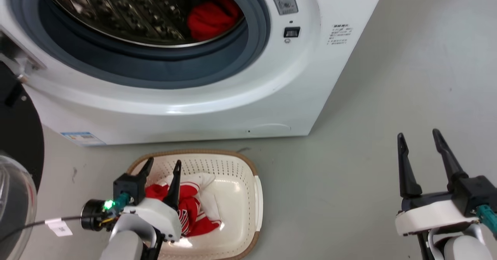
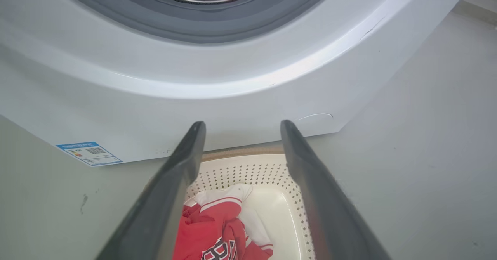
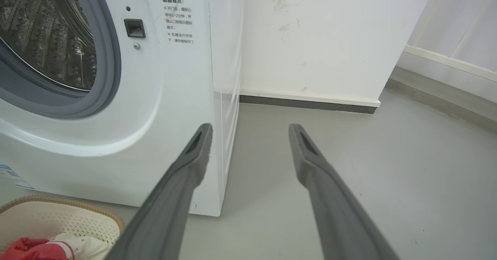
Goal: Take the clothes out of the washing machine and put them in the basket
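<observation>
The clothes (image 1: 211, 19) come to two pieces in sight. One plain red bundle (image 1: 209, 23) lies inside the steel drum (image 1: 136, 15) of the single washing machine (image 1: 233, 97), toward the drum's right side behind the grey gasket (image 1: 155, 70). One red jersey (image 1: 193, 215) with white stripes, white parts and lettering lies crumpled in the left half of the one basket (image 1: 237, 167). The basket stands on the grey floor (image 1: 349, 174) just in front of the machine's base, and the right half of its bottom is bare. The machine's door (image 1: 19, 136) hangs swung out at the left, with its black rim and glass bowl showing. Of the two grippers, the left gripper (image 1: 164, 161) hangs over the basket's left part above the jersey, its two fingers parted and nothing between them. Whether a finger touches the cloth I cannot tell. The right gripper (image 1: 418, 134) is over bare floor to the right of the machine, well apart from the basket, its two fingers spread wide and empty. One blue label (image 1: 82, 137) sits low on the machine's front.
</observation>
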